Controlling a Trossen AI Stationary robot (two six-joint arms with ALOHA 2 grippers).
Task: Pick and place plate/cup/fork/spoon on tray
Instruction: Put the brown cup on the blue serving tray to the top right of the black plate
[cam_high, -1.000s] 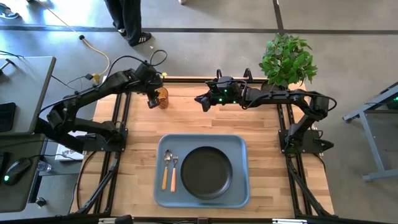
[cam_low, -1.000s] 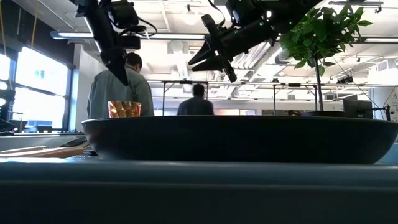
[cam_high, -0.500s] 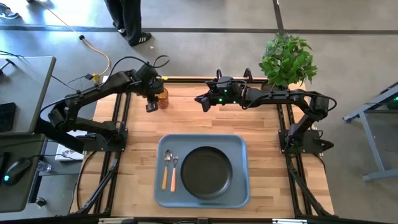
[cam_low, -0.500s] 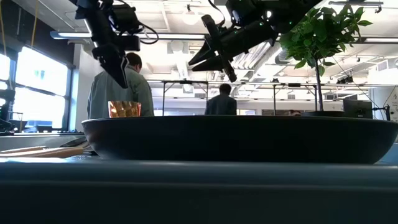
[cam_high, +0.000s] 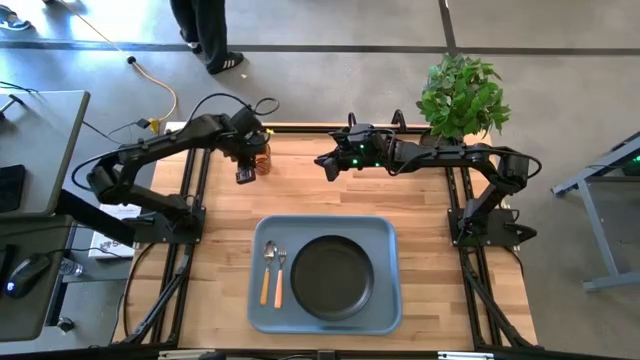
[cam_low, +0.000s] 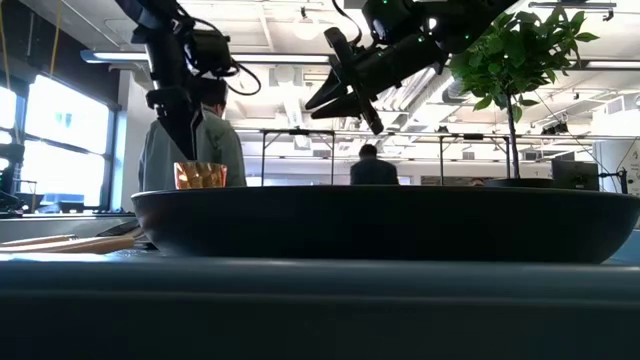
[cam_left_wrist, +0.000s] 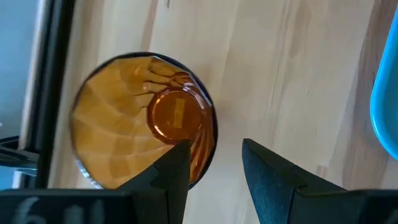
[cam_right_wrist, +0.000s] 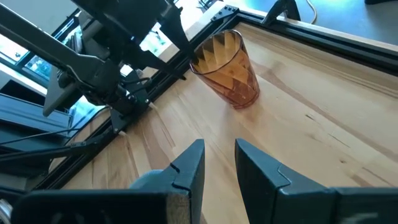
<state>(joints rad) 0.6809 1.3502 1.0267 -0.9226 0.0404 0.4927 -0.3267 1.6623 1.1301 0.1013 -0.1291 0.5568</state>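
The left pincer (cam_high: 244, 170) hangs over the far left part of the wooden table (cam_high: 420, 200), its fingers (cam_left_wrist: 171, 171) spread, pinching nothing. The amber cup (cam_high: 261, 157) stands upright on the table just beside it, below the fingertips; one finger overlaps the cup's rim in the wrist view, though contact cannot be told. The right pincer (cam_high: 322, 161) hovers above the table well to the side of the cup, fingers (cam_right_wrist: 186, 168) parted and empty. Nearer the front edge, away from both pincers, the blue-grey tray (cam_high: 385, 305) carries the dark plate (cam_high: 332, 277), with the spoon (cam_high: 267, 268) and fork (cam_high: 280, 272) lying side by side beside the plate.
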